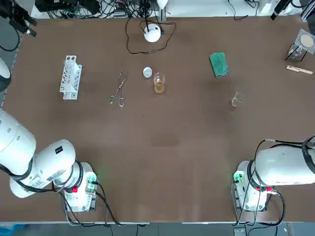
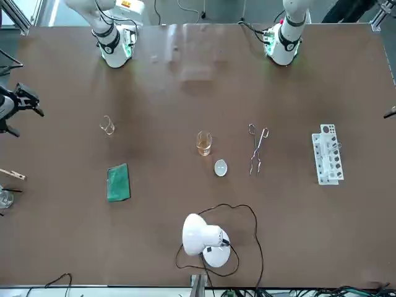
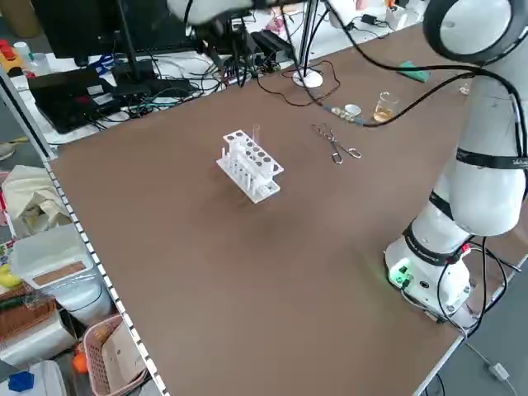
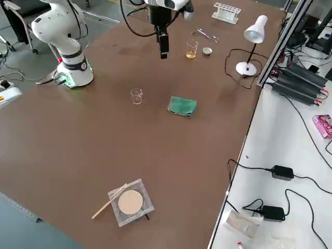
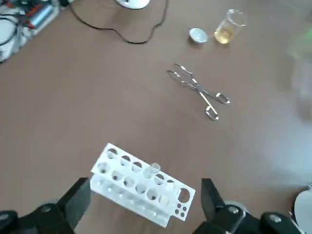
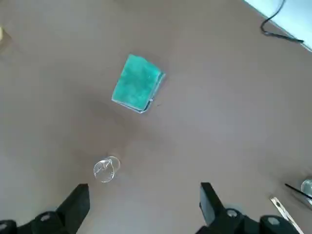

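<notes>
White plastic rack [image 1: 70, 77] stood far left, under the left gripper [image 5: 144, 185], whose fingers were spread wide. Farther right, the right gripper [image 6: 144, 189] hung with fingers apart above a small empty glass [image 6: 106, 169] near a green sponge [image 6: 137, 83].

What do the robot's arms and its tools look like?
The left arm and right arm are fat, rounded white tubes with black rings at the joints. A green light glows low on each, and black cables trail off. The left tool and right tool each have two dark, blocky fingers.
</notes>
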Robot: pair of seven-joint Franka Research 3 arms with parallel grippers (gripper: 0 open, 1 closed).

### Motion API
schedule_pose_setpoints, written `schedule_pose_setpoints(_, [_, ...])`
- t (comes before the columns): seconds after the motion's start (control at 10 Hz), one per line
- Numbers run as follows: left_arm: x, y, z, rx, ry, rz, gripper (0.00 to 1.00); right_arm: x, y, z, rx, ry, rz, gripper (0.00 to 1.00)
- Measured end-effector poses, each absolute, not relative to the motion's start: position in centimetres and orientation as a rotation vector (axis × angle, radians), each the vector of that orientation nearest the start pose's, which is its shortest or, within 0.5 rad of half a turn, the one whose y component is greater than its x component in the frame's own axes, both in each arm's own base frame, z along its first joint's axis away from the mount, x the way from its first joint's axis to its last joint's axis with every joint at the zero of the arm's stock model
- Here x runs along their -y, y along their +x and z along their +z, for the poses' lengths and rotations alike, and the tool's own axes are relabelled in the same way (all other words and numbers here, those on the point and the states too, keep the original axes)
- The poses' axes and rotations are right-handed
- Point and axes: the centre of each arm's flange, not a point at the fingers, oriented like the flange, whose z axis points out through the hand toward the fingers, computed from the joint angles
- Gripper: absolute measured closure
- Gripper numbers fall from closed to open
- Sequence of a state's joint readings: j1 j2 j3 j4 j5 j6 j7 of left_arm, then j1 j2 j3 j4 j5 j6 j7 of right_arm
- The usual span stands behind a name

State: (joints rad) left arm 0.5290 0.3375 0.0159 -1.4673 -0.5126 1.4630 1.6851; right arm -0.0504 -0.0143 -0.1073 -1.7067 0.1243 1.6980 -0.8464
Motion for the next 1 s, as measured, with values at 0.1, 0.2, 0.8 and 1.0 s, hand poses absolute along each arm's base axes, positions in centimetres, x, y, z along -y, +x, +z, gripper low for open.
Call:
schedule_pose_setpoints(0.1, [-28.8,56.0,45.0,1.375,2.124,0.441,0.0,8.4,55.0,56.6,1.027,-2.795,-0.108,0.0])
schedule_pose_setpoints(0.2, [-30.0,55.4,42.4,1.391,2.059,0.488,0.0,10.2,54.6,54.7,1.061,-2.725,-0.142,0.0])
schedule_pose_setpoints(0.8, [-33.8,53.6,29.3,1.296,1.806,0.827,0.0,16.6,51.5,46.6,1.457,-2.37,-0.33,0.0])
schedule_pose_setpoints(1.0, [-33.6,53.4,26.4,1.303,1.739,0.892,0.0,17.9,50.1,42.8,1.532,-2.243,-0.397,0.0])
